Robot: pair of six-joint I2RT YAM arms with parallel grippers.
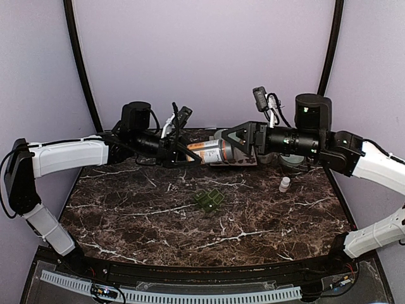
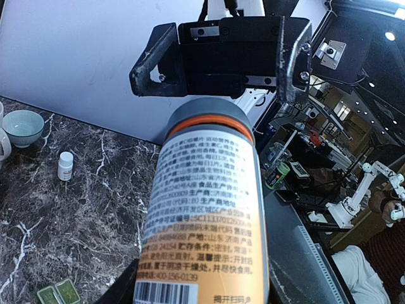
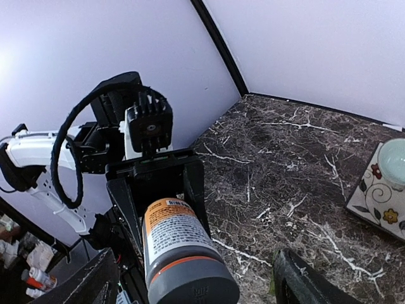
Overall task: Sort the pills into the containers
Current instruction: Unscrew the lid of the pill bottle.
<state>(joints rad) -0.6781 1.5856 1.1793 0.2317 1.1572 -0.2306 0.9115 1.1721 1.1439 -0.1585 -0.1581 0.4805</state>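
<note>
Where the table (image 1: 126, 209) spreads its dark, white-veined marble, you get your widest open stretch across the middle and front, from the organiser (image 1: 210, 200) down to the curved black near edge. The back edge runs close under the lilac wall, and both arms meet just in front of it, so room is tightest there. The side edges lie near the side walls, with a black post rising at each back corner. Your left gripper (image 3: 161, 190) is clamped on the body of the bottle (image 2: 209, 209), holding it on its side above the back of the table with the grey cap turned toward your right gripper (image 2: 221, 82). That gripper's jaws stand wide, one on each side of the cap with a gap on both sides, gripping nothing. A flower-patterned tray (image 3: 376, 196) lies at the back, and a pale bowl (image 3: 397, 161) appears to sit on its far corner. The organiser lies flat near the middle of the table, well apart from both grippers and turned at a slant to the near edge. It is a low, dark-green cluster of joined square compartments, and you cannot tell whether its lids are up. A small white vial (image 1: 285, 184) stands upright to its right, near your right arm.
</note>
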